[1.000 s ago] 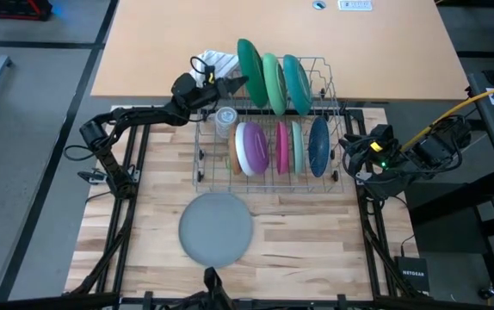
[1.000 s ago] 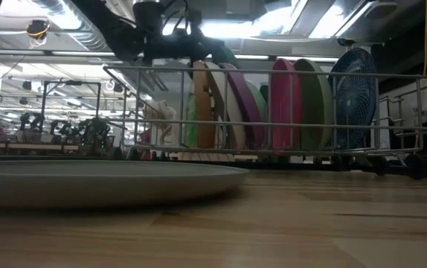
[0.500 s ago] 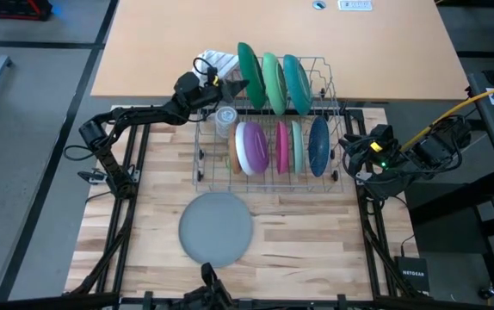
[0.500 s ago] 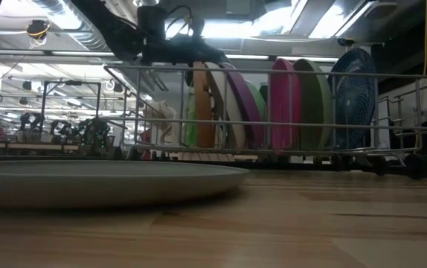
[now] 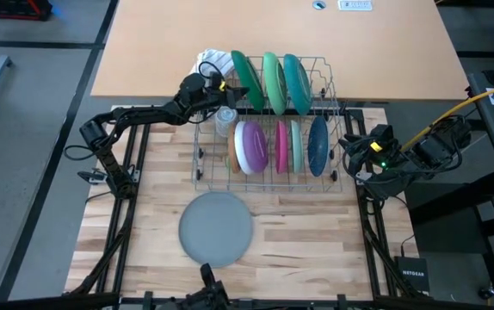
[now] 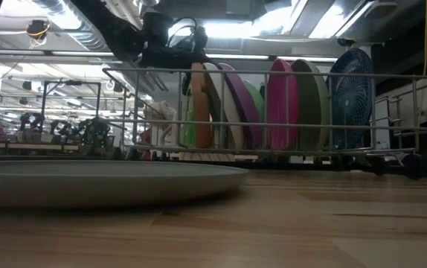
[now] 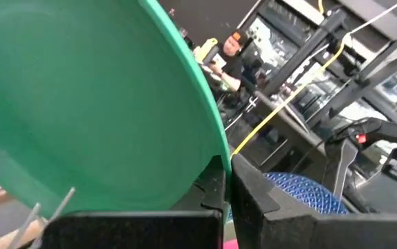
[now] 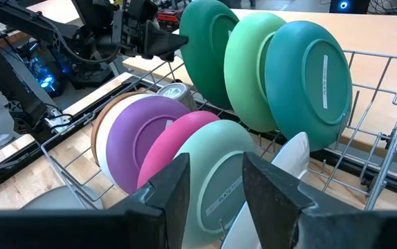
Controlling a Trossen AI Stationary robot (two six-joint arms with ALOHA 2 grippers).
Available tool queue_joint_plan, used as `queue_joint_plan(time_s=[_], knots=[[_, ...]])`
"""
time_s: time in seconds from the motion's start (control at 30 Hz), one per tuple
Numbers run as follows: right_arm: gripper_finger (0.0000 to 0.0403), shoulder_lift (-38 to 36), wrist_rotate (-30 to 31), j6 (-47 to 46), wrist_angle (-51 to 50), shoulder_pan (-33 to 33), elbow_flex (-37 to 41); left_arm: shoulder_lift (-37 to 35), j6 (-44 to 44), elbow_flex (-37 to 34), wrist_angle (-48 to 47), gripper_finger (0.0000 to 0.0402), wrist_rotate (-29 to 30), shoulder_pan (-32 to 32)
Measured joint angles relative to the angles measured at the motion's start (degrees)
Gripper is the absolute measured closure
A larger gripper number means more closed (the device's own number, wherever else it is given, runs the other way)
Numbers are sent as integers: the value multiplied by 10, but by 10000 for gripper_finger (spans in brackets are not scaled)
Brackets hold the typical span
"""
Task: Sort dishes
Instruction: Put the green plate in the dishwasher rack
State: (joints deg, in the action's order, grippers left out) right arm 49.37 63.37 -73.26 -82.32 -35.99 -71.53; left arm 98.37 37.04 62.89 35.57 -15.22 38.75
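Observation:
A wire dish rack (image 5: 342, 110) holds the dishes on edge. In its far row stand a dark green plate (image 5: 245, 76), a light green plate (image 5: 273, 82) and a teal plate (image 5: 297, 82). In its near row stand tan, white, purple (image 5: 251, 146), pink (image 5: 281, 146), pale green and blue (image 5: 318, 145) dishes. My left gripper (image 5: 223, 86) is at the rack's far left corner, shut on the dark green plate (image 8: 209, 48). My right gripper (image 8: 216, 200) waits open at the table's right edge, touching nothing. My left gripper pinches the dark green plate's rim (image 7: 216, 155) between its two fingers, on the side facing the table's left. The fingers (image 8: 169, 41) come in about level from the left. The plate stands on edge in the rack's far row, its lower edge between the wires.
A large grey plate (image 5: 217, 228) lies flat on the wooden table in front of the rack. A small clear glass (image 5: 225, 116) stands in the rack's left end, below my left gripper. A white cloth (image 5: 213, 62) lies behind the rack's far left corner.
My left gripper has sunk a little toward the rack and rolled at the wrist, staying shut. The dark green plate's upper edge has shifted left; its lower edge has come down into the rack.

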Motion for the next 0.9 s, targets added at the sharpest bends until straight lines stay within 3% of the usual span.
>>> queue_joint_plan(time_s=[0.27, 0.5, 0.67, 0.9], knots=[[267, 0, -15, 0, 0, 0, 0, 0, -4, 9, 103, 401, -26, -5], [267, 0, -25, 0, 0, 0, 0, -1, -77, 27, 77, 401, -55, -14], [267, 0, -25, 0, 0, 0, 0, 3, -97, 27, 34, 401, -54, -12], [267, 0, -25, 0, 0, 0, 0, 31, -104, 28, 47, 401, -53, -13]])
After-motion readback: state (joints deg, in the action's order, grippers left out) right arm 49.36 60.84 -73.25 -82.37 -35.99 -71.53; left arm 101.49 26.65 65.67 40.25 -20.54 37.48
